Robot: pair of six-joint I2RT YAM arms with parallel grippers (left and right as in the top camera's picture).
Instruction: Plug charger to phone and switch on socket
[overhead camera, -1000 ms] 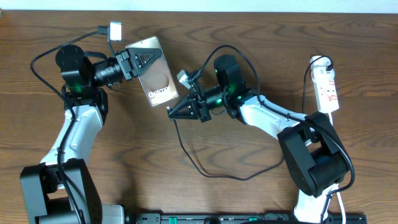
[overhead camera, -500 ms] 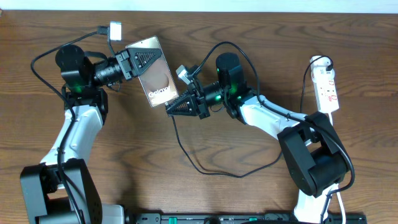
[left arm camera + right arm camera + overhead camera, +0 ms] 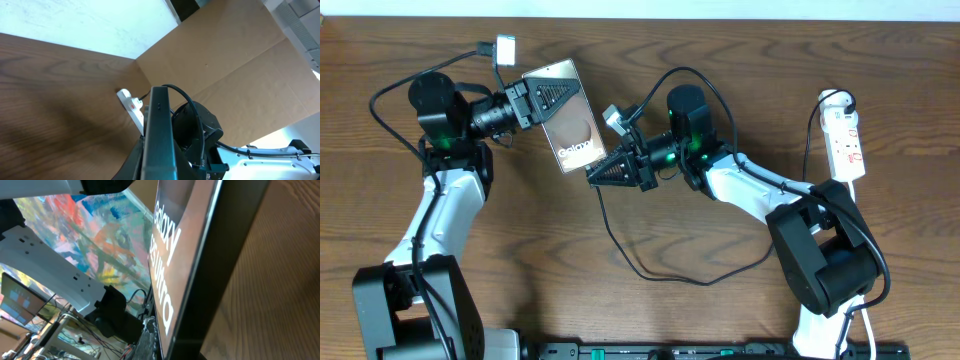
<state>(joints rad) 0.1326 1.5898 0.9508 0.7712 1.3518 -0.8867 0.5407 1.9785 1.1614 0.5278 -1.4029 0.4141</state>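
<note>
The phone [image 3: 572, 128], rose-gold face with white Galaxy lettering up, is held off the table with my left gripper [image 3: 542, 100] shut on its upper left part. In the left wrist view the phone [image 3: 159, 130] stands edge-on between the fingers [image 3: 134, 166]. My right gripper [image 3: 593, 177] is shut on the connector end of the charger [image 3: 632, 262], its tip at the phone's lower edge. The black cable loops down across the table and back right. The right wrist view shows the phone [image 3: 200, 255] in the middle, very close; the connector tip is hidden. The socket [image 3: 846, 138] lies far right.
A small white block [image 3: 505, 47] on a black lead at the back left is the camera on my left gripper. A black cord [image 3: 825, 105] curls at the socket's far end. The socket [image 3: 131, 106] shows beyond the phone in the left wrist view, with a brown cardboard wall [image 3: 240, 75] behind.
My right gripper has edged a little up and left toward the phone's lower edge, then held still. The left gripper and the phone have not moved.
</note>
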